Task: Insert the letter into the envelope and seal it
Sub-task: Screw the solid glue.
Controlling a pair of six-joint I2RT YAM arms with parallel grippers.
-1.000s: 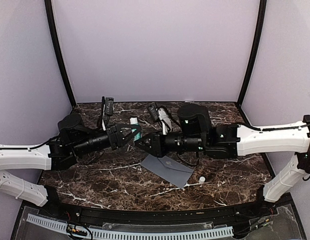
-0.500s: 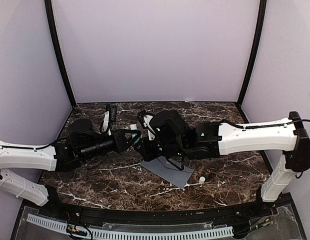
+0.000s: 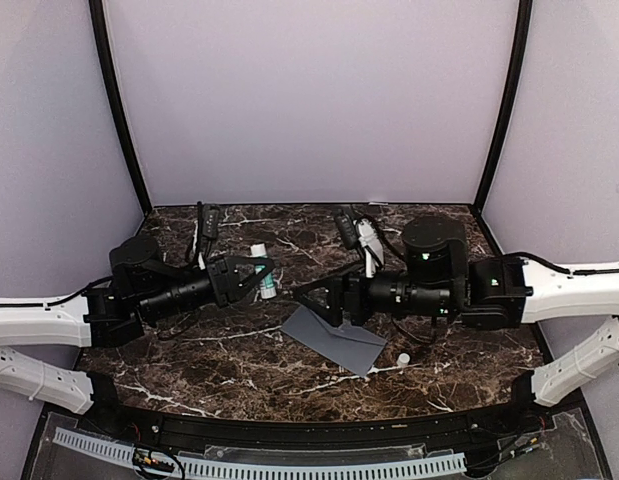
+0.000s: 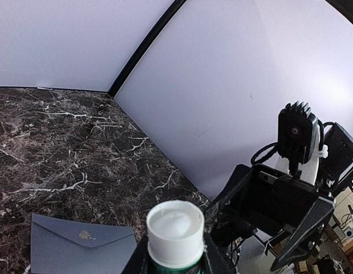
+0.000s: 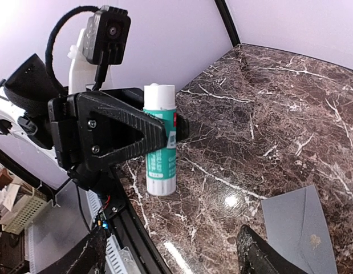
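Two pincers face each other high over the marble table, and this looks like the sealing stage. The left pincer is pinching a glue stick upright at mid-body, white end up. The right pincer stands spread wide with nothing between its tips, just short of that stick and not touching it. The envelope lies flat on the marble, beneath and to the near side of the right pincer, with its pointed flap apparently folded down. No cream letter shows anywhere, so it's probably already inside, though I can't confirm that. A small white cap sits just right of the envelope's near right end, nearer the front than the right pincer's tips. It's likely the stick's cap, though that's too small to tell. Next, I'd say the free right pincer needs to drop and lift or pin that flap, while the left tips the stick down to run glue along the flap's edge.
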